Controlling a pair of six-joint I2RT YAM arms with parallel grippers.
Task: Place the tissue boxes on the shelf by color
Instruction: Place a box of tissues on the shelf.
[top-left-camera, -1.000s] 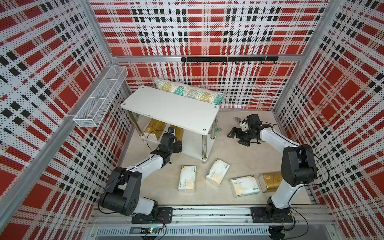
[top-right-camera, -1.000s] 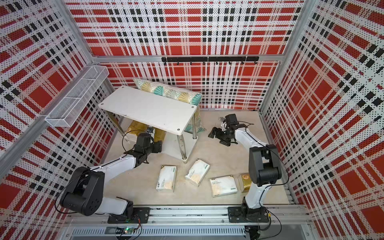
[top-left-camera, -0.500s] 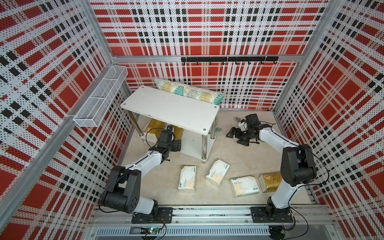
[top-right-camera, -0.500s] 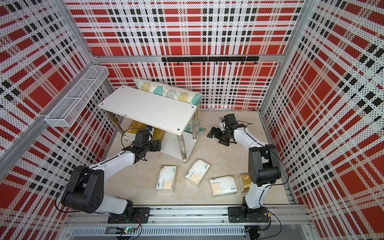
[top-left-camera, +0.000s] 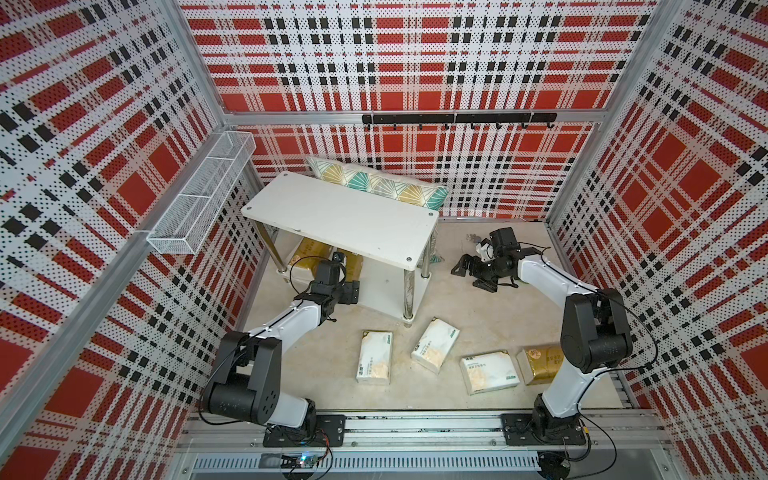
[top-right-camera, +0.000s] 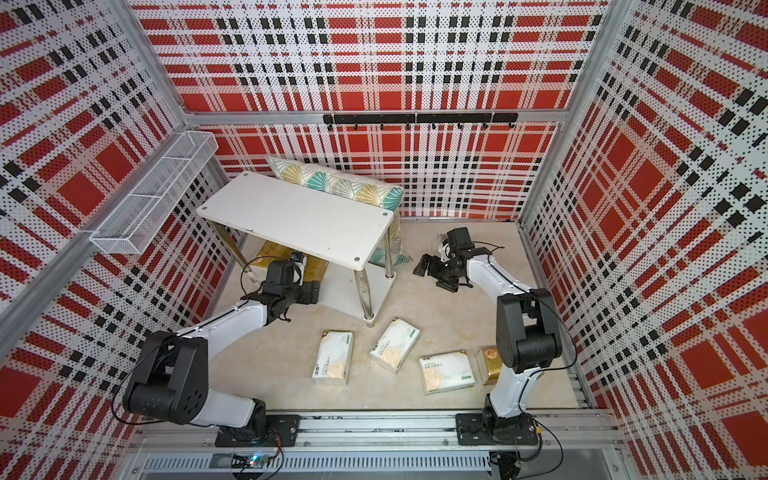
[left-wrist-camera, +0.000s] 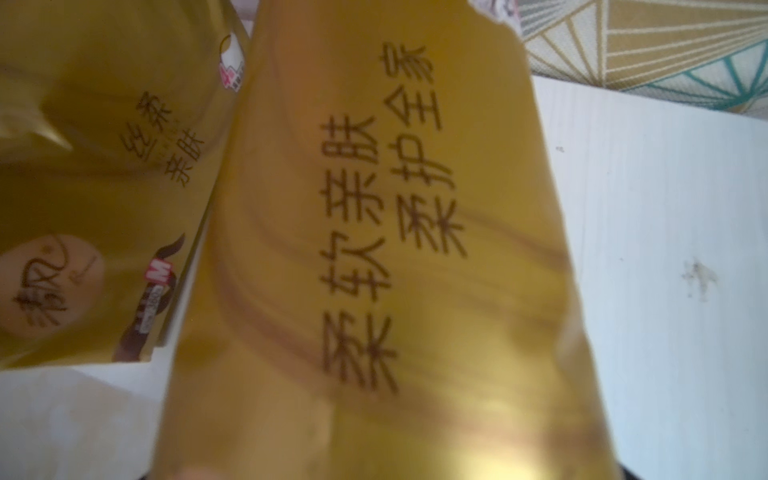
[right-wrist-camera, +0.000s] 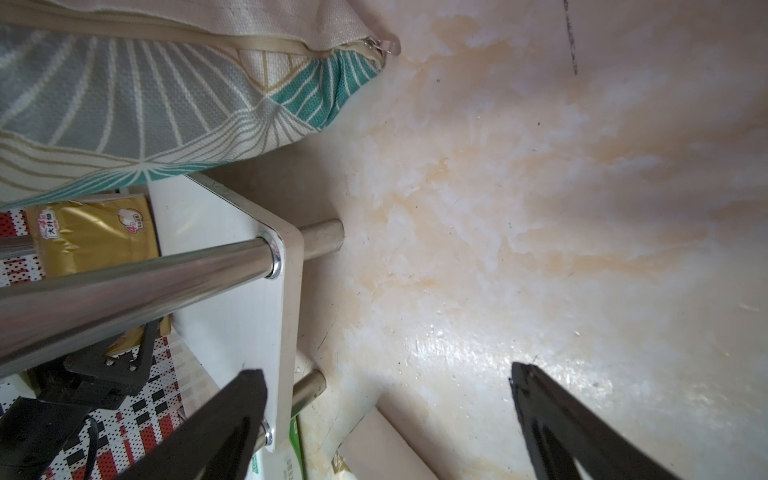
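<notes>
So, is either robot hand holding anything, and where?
The right gripper is open and empty. The left gripper is close up to a gold tissue pack; its fingers are hidden, so I cannot tell.

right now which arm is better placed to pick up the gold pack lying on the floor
Right, probably. The gold pack lies beside the right arm's base, and the right claw is open and empty. The left arm reaches under the shelf, at the gold packs on its lower tier.

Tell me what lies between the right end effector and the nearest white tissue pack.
Nothing but bare floor separates the right end effector from that white tissue pack, in both top views.
</notes>
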